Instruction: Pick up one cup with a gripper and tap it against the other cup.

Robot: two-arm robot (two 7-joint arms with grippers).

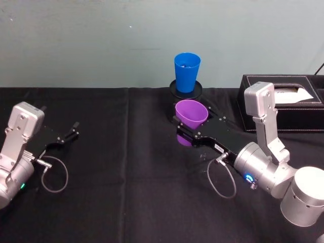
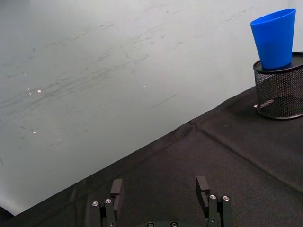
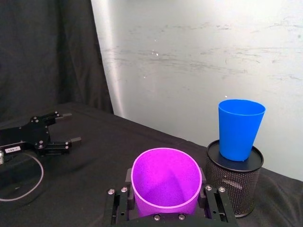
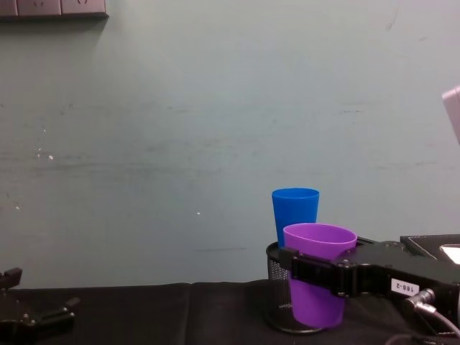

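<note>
From where I stand, the right gripper (image 3: 165, 208) has its jaws closed snugly around the purple cup (image 1: 191, 114) and holds it upright, just in front of and lower than the blue cup (image 1: 187, 72). The blue cup merely stands loose on the flat top of a black mesh pot (image 3: 234, 184), so a hard or low tap could topple it or shove the pot. The left gripper (image 2: 159, 189) lies parked at the left of the table (image 1: 126, 167), jaws wide apart, holding nothing. The chest view shows the 2 cups' height difference, which the head view flattens.

A pale, scuffed wall (image 4: 180, 108) stands at 12 o'clock behind the black-clothed table (image 1: 126, 177), a black box (image 1: 304, 119) at 2 o'clock.
</note>
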